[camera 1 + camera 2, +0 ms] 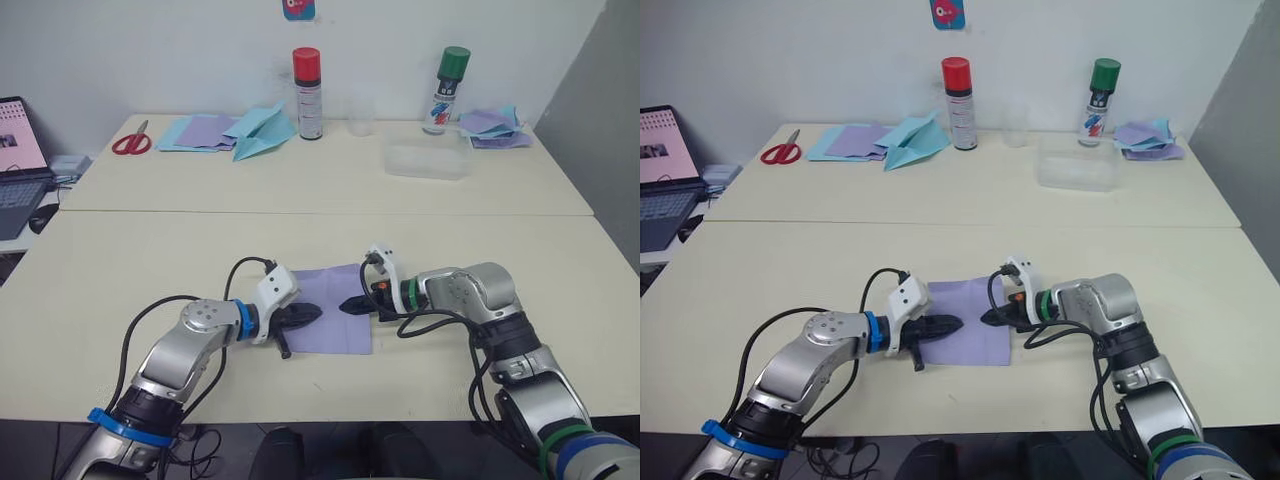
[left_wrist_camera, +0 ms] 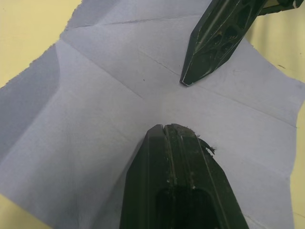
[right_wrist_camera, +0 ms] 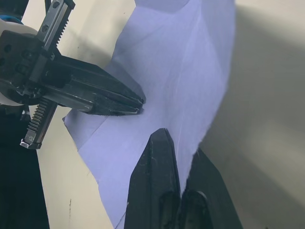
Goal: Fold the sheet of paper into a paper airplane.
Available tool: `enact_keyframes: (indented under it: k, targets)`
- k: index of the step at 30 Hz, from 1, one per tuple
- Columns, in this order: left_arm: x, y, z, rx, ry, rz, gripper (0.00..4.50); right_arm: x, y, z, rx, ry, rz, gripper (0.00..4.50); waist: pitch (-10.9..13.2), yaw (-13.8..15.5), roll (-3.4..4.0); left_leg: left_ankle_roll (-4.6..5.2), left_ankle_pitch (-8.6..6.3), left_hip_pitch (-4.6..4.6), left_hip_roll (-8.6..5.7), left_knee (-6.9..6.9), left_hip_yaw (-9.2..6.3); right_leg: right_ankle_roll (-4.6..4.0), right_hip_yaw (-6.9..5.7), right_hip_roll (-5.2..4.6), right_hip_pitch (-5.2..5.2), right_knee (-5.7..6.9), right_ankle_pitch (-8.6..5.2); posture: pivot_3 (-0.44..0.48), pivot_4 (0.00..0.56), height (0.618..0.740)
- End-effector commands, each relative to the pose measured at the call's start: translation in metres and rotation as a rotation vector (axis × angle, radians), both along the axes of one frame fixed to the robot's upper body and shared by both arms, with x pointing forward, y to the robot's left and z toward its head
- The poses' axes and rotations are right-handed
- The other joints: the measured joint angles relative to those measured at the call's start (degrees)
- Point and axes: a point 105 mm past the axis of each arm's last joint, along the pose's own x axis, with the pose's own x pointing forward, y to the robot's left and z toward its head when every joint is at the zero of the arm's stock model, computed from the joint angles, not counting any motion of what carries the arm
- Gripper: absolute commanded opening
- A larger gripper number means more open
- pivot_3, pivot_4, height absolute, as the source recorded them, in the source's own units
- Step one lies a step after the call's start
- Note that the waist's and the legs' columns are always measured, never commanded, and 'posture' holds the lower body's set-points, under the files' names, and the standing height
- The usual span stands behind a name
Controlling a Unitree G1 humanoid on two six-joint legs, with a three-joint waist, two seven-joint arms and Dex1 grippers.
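Note:
The sheet of paper (image 1: pixel 335 318) is lavender, creased, and lies open on the near table between my two arms. My left gripper (image 1: pixel 313 311) is shut, its tip resting on top of the sheet near the middle (image 2: pixel 164 128). My right gripper (image 1: pixel 347 304) comes in from the sheet's right side. In the right wrist view it (image 3: pixel 181 143) looks shut on the sheet's edge, with one finger above the paper and one below. That edge seems slightly raised off the table. The two gripper tips point at each other, a short gap apart.
On the far table are a light-blue paper airplane (image 1: pixel 262 132), a pile of blue and purple sheets (image 1: pixel 200 132), red scissors (image 1: pixel 131 142), a red-capped can (image 1: pixel 307 93), a green-capped can (image 1: pixel 445 90), a clear box (image 1: pixel 428 160) and another paper pile (image 1: pixel 495 127). A laptop (image 1: pixel 15 165) sits at far left.

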Motion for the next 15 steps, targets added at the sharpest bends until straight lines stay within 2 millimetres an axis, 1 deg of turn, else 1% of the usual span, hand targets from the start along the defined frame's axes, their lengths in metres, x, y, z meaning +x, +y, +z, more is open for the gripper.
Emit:
enact_keyframes:
  k: [1,5,6,7,9,14,15]
  targets:
    - [-0.004,0.016,-0.027,0.101,0.07,0.035,0.0,0.007,-0.02,-0.003,-0.035,-0.005,-0.073,0.03,0.0,0.0,0.0,0.0,0.0,0.0,0.0,0.0,0.0,0.0,0.0,0.0,0.0,0.0,0.0,0.0,0.15,0.74]
    - [-0.002,0.018,-0.027,0.098,0.056,0.044,0.0,0.011,-0.035,0.001,-0.046,-0.009,-0.113,0.03,0.0,0.1,0.01,0.0,0.0,0.0,0.0,0.0,0.0,0.0,0.0,-0.02,0.01,0.0,0.0,0.0,0.15,0.74]
    - [-0.001,0.018,-0.027,0.097,0.05,0.044,0.0,0.011,-0.039,0.002,-0.047,-0.008,-0.116,0.42,0.0,0.2,0.01,0.0,0.0,-0.01,-0.01,0.01,0.01,0.0,0.01,-0.03,0.01,0.0,0.0,0.0,0.15,0.74]
    - [-0.001,0.017,-0.027,0.098,0.044,0.042,0.0,0.01,-0.042,0.004,-0.04,-0.002,-0.116,0.61,0.0,0.2,0.01,0.0,0.0,-0.01,0.0,0.01,0.02,0.01,0.02,-0.08,0.02,0.0,0.0,0.0,0.15,0.74]
    - [-0.002,0.017,-0.028,0.098,0.037,0.033,0.0,0.007,-0.047,0.007,-0.03,0.006,-0.12,1.29,0.0,0.1,0.0,0.0,0.0,-0.01,-0.03,0.02,0.09,0.01,0.07,-0.3,0.02,-0.01,0.0,0.0,0.15,0.74]
    - [-0.001,0.018,-0.03,0.102,0.029,0.025,0.0,0.004,-0.058,0.017,-0.023,-0.002,-0.129,3.02,0.0,0.1,0.04,0.01,0.01,0.04,-0.04,0.01,0.04,0.02,0.02,-0.29,0.03,0.02,0.01,0.0,0.15,0.74]
    - [-0.001,0.018,-0.03,0.104,0.027,0.024,0.0,0.004,-0.062,0.02,-0.026,-0.01,-0.134,3.46,0.0,0.1,0.05,0.01,0.01,0.03,-0.04,0.01,0.01,0.02,0.0,-0.28,0.03,0.03,0.01,0.0,0.15,0.74]
